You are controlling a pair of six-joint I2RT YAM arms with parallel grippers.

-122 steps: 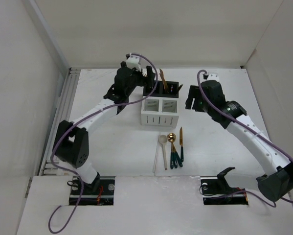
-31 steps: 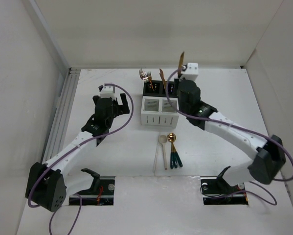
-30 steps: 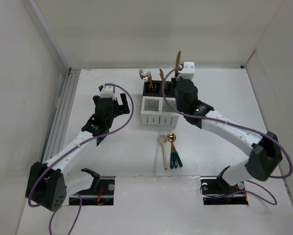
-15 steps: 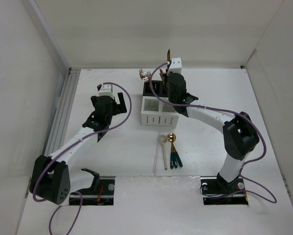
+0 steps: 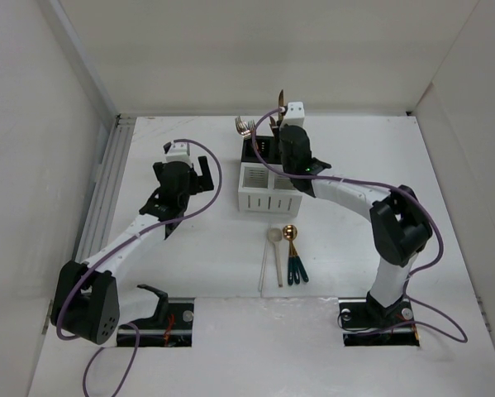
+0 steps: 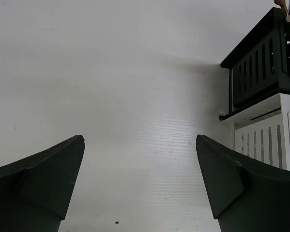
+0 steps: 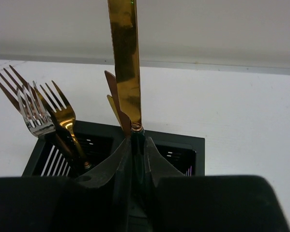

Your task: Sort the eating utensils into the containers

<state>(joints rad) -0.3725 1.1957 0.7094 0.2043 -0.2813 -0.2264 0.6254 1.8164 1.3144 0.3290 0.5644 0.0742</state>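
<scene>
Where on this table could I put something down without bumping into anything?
Bare tabletop lies between the left arm and the loose spoons, and again at the far right, beyond the right arm. It is crowded around the black caddy and white caddy, where the right arm holds a gold knife upright.

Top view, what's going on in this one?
The right gripper is shut on a gold knife, blade up, at the black caddy, where forks and other knife blades stand. The left gripper hangs open over the table. A cream spoon and green-handled pieces lie before the white caddy.
</scene>
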